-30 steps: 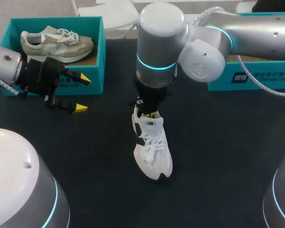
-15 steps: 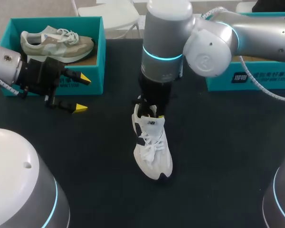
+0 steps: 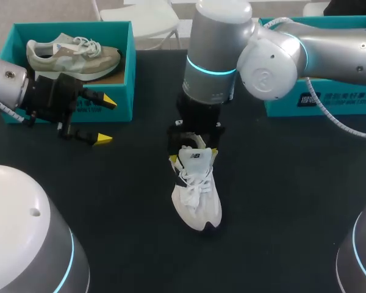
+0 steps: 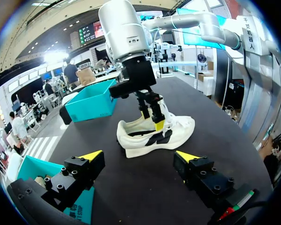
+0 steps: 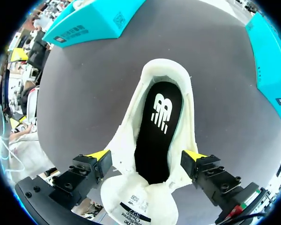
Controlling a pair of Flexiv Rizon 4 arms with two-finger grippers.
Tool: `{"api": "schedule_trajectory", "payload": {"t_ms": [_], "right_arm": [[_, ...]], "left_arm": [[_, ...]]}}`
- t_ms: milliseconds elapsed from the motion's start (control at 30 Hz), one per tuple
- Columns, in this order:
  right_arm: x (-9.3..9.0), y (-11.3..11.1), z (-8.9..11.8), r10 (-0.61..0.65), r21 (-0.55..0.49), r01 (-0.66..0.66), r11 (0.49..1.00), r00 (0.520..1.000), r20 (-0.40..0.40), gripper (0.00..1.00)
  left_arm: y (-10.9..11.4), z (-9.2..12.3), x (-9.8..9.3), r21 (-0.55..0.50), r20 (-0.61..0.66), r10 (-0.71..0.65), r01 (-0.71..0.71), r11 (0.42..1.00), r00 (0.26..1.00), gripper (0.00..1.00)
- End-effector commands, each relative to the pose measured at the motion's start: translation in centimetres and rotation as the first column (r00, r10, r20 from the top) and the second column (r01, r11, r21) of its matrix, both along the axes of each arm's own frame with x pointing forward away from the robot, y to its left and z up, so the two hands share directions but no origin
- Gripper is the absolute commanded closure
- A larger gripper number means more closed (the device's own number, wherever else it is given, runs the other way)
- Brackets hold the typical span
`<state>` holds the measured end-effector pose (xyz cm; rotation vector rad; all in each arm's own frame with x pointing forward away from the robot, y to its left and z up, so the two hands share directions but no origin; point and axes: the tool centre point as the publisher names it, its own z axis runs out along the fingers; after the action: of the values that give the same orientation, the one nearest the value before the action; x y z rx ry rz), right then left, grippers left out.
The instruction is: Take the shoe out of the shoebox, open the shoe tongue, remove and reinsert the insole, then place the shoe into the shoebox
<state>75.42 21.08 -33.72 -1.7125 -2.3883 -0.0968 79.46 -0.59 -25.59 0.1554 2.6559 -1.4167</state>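
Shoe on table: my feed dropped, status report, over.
Left claw open beside shoebox. Right claw open, straddling white shoe at collar. Insole inside, tongue folded forward.

Shoe: the white lace-up shoe (image 3: 196,195) looks like soft mesh cloth, matt, with smooth black trim and woven cord laces.
Insole: the black insole (image 5: 157,126) is matt, fine-grained fabric with a flat white print.
Table: the black table (image 3: 293,201) has a matt, slightly grainy top.
Shoebox: the teal open shoebox (image 3: 125,73) looks like smooth, faintly satin cardboard.
Arm: the silver right arm (image 3: 329,46) has a smooth, glossy shell; metal or plastic, I cannot tell.
Claws: the right claw (image 5: 146,155) and left claw (image 4: 139,156) have hard matt black bodies and smooth yellow tips.
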Motion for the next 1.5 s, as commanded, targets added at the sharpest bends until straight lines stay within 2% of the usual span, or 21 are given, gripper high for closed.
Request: {"api": "schedule_trajectory", "payload": {"t_ms": [33, 100, 200, 400, 833, 967, 1267, 1500], "right_arm": [[0.4, 0.5, -0.1, 0.01, 0.006, -0.01, 1.0, 1.0, -0.021, 0.0], [0.2, 0.3, -0.3, 0.017, -0.001, -0.017, 1.0, 0.999, -0.028, 0.0], [0.4, 0.0, 0.4, -0.001, -0.032, 0.001, 0.999, 1.0, -0.008, 0.0], [0.4, -0.6, 0.3, -0.037, -0.089, 0.04, 0.995, 0.999, 0.029, 0.0], [0.5, -0.6, 0.2, -0.048, -0.094, 0.052, 0.994, 0.998, 0.042, 0.0], [0.4, -0.7, 0.9, -0.045, -0.109, 0.048, 0.993, 0.998, 0.032, 0.0], [0.6, -1.6, 3.8, -0.077, -0.152, 0.091, 0.984, 0.993, 0.091, 0.0], [-0.7, -1.6, 5.8, -0.109, -0.156, 0.126, 0.98, 0.988, 0.109, 0.0]], "left_arm": [[0.0, 0.0, -0.1, 0.003, 0.0, 0.0, 0.0, 1.0, 1.0, 0.0], [0.0, 0.0, -0.1, 0.003, 0.0, 0.0, 0.0, 1.0, 1.0, 0.0], [0.0, 0.0, -0.1, 0.003, 0.0, 0.0, 0.0, 1.0, 1.0, 0.0], [0.0, 0.0, -0.1, 0.003, 0.0, 0.0, 0.0, 1.0, 1.0, 0.0], [0.0, 0.0, -0.1, 0.003, 0.0, 0.0, 0.0, 1.0, 1.0, 0.0], [0.0, 0.0, -0.1, 0.003, 0.0, 0.0, 0.0, 1.0, 1.0, 0.0], [0.0, 0.0, -0.1, 0.003, 0.0, 0.0, 0.0, 1.0, 1.0, 0.0], [0.0, 0.0, -0.1, 0.003, 0.0, 0.0, 0.0, 1.0, 1.0, 0.0]]}}
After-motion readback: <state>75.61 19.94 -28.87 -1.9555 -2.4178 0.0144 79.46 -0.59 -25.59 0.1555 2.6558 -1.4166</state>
